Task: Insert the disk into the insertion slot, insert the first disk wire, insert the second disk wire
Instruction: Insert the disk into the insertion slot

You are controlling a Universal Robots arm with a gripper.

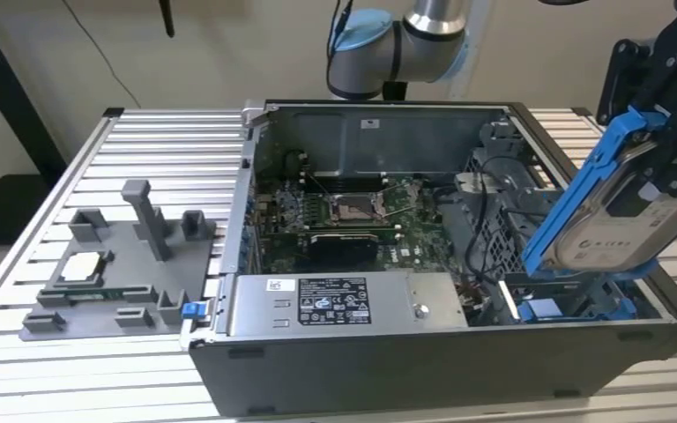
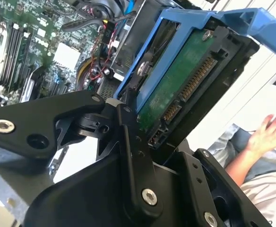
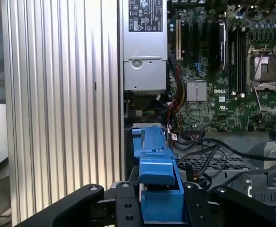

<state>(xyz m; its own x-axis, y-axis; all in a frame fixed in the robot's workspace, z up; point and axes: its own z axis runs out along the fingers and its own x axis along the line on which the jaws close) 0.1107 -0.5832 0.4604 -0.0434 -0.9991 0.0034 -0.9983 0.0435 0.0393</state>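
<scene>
The disk [image 1: 623,225] is gripped firmly by the claw [image 1: 668,145], clipped in its blue carrier frame [image 1: 584,189] and held up in the air at a steep tilt over the end of the open computer case [image 1: 433,370] at the exterior view's right. Its lower end is pointed down at the insertion slot [image 1: 568,304] and is seen just above the blue parts at the slot's mouth; whether contact has been made there cannot be told, and the disk is not yet seated. In the second wrist view the claw [image 2: 166,127] is seen clamped across the disk [image 2: 185,80], whose green circuit-board side and connector edge are turned to the camera, and a person's hand [image 2: 270,132] is seen beyond it, off to one side. In the first wrist view the carrier frame [image 3: 157,175] is pinched between the black fingers [image 3: 125,208], with the power-supply box [image 3: 145,47] and the motherboard [image 3: 213,94] beyond it. The case is carried on the ribbed metal worktop [image 1: 162,150].
</scene>
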